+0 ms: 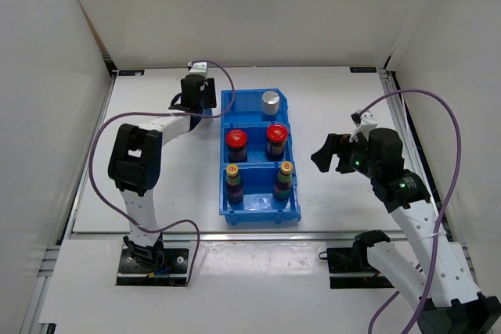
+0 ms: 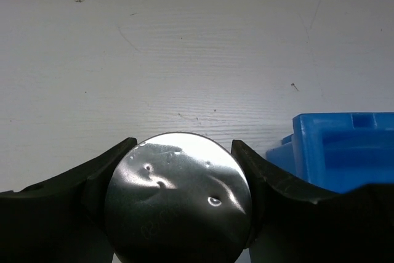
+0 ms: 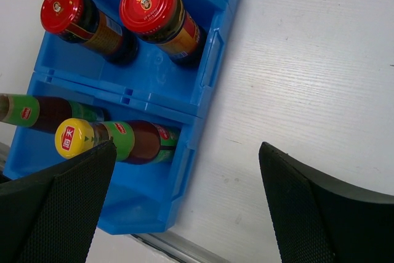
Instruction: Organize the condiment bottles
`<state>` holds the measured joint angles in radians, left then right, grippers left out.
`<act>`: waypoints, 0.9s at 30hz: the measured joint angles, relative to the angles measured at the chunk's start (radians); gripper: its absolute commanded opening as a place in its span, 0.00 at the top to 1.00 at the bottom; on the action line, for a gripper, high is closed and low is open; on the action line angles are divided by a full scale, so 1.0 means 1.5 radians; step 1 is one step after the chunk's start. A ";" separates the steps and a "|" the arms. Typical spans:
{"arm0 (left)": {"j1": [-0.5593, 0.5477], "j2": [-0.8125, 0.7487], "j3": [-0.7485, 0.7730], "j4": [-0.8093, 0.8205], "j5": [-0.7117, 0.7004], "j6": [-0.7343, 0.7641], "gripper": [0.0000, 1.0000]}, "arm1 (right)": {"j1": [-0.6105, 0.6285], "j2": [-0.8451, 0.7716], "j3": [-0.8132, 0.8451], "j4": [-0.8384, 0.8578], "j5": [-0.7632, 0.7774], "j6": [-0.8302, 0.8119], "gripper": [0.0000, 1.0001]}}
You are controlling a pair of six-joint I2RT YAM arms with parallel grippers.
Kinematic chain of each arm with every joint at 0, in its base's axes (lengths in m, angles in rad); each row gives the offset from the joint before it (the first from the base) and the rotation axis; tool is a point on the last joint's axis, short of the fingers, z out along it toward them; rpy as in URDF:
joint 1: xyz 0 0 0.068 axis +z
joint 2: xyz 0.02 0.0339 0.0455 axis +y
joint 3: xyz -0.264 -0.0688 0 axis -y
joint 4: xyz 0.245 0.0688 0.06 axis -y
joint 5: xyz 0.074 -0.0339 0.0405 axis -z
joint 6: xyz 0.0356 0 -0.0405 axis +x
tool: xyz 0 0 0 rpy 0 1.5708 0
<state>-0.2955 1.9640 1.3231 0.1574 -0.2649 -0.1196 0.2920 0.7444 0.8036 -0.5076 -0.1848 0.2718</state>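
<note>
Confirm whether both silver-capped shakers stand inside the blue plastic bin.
No: one silver-capped shaker stands in the bin; the left gripper holds the other shaker outside.

**Top view.** The white enclosure is lit evenly and diffusely from above. Shadows are faint and soft-edged, and the whole field is held in focus. The walls (image 1: 235, 5) are rendered brightest at 12 o'clock and greyer at 9 o'clock.

**Left wrist view.** Bright specular patches are thrown on the dented silver top of the shaker (image 2: 178, 198) at 6 o'clock. The left fingers (image 2: 55, 198) at 7 and 5 o'clock are recorded nearly black, with little detail.

**Right wrist view.** Small glints are carried on the red-lidded jars (image 3: 148, 3) at 11 o'clock. The right fingers (image 3: 61, 207) are dark, though their mesh texture is resolved.
</note>
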 measured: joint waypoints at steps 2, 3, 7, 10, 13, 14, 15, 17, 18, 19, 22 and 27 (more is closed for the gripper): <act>0.000 -0.002 0.000 -0.004 -0.003 0.001 0.78 | 0.000 0.004 0.000 -0.001 -0.001 -0.001 0.01; 0.000 -0.005 0.000 -0.009 -0.005 0.002 0.80 | 0.000 0.005 0.000 -0.001 -0.002 -0.001 0.01; -0.001 -0.033 0.003 -0.030 -0.011 0.013 0.83 | 0.000 0.005 0.000 -0.001 -0.006 -0.002 0.01; -0.003 -0.072 0.016 -0.036 -0.011 0.023 0.88 | 0.000 0.007 0.000 -0.002 -0.009 -0.002 0.01; -0.013 -0.121 0.035 -0.032 -0.002 0.030 0.89 | 0.000 0.010 0.000 -0.002 -0.014 -0.001 0.01; -0.020 -0.136 0.041 -0.027 0.004 0.031 0.89 | 0.000 0.011 0.000 -0.002 -0.016 0.001 0.01; -0.027 -0.147 0.047 -0.023 0.011 0.033 0.89 | 0.000 0.014 0.000 -0.001 -0.018 0.002 0.01; -0.048 -0.164 0.058 -0.004 0.033 0.032 0.89 | 0.000 0.020 0.000 0.001 -0.020 0.004 0.01; -0.060 -0.170 0.061 0.006 0.045 0.033 0.89 | 0.000 0.022 0.000 0.001 -0.021 0.005 0.01; -0.073 -0.173 0.062 0.013 0.055 0.033 0.89 | 0.000 0.024 0.000 0.001 -0.021 0.006 0.01; -0.111 -0.173 0.062 0.023 0.086 0.034 0.89 | 0.000 0.024 0.000 0.001 -0.022 0.006 0.01; -0.153 -0.157 0.040 0.026 0.115 0.037 0.88 | 0.000 0.024 0.000 0.001 -0.022 0.006 0.01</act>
<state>-0.5247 1.7287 1.3827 0.1970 -0.0921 -0.0635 0.2920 0.7807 0.8036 -0.5064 -0.2176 0.2810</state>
